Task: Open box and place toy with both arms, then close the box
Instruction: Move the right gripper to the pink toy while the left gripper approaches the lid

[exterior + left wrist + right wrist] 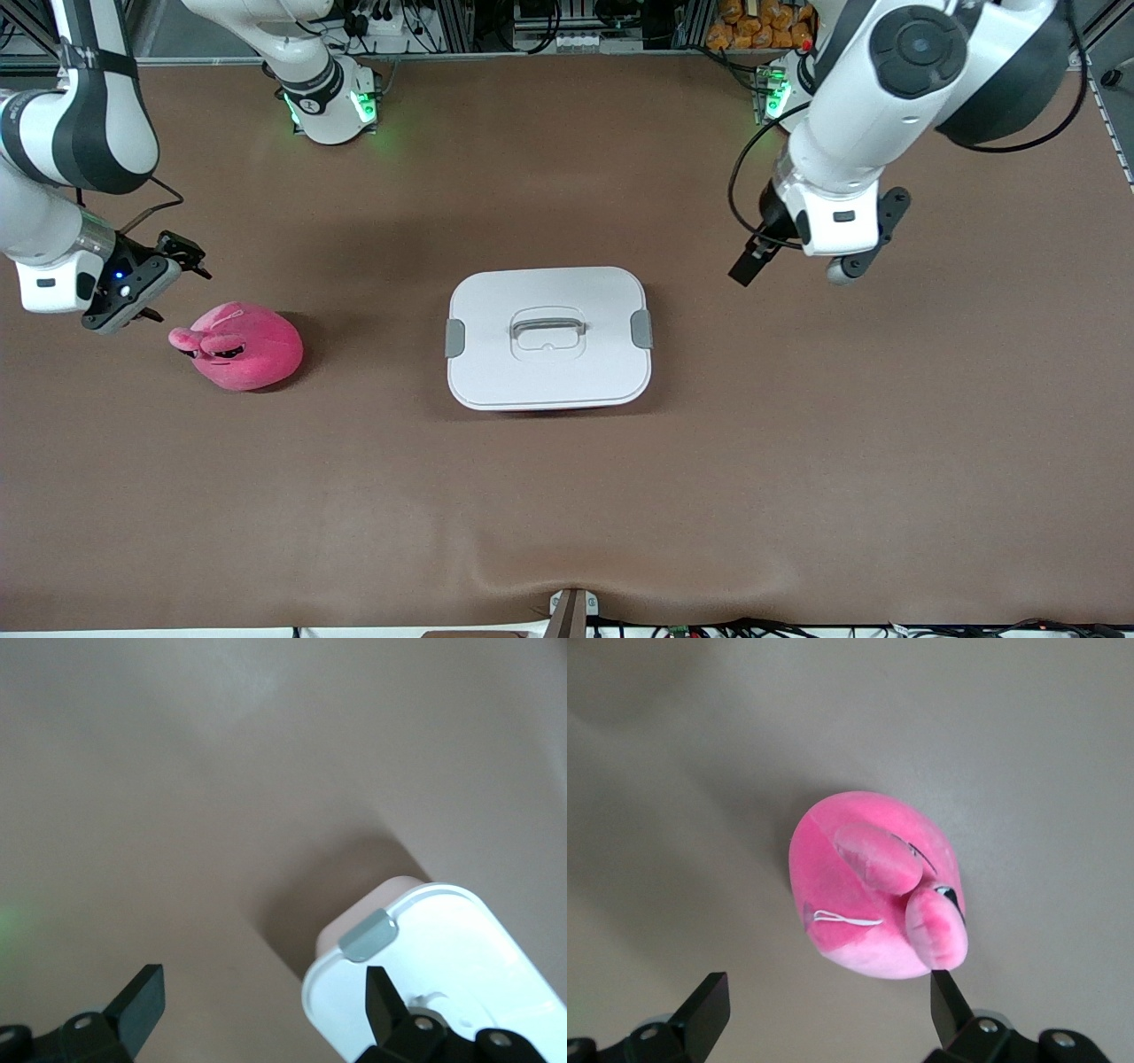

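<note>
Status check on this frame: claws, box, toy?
Left claw open, in the air toward its end of the table, beside the box. Right claw open, by the toy. Lid on; nothing in the way.

Light: even, bright, from overhead | Shadows: soft, short, beside the box [549,338] and the toy [239,346]; dark patch next to the box in the left wrist view | Glare: white lid [461,966] near overexposed in the left wrist view | Focus: front view sharp; wrist views slightly soft | Cast: green glow at arm bases
</note>
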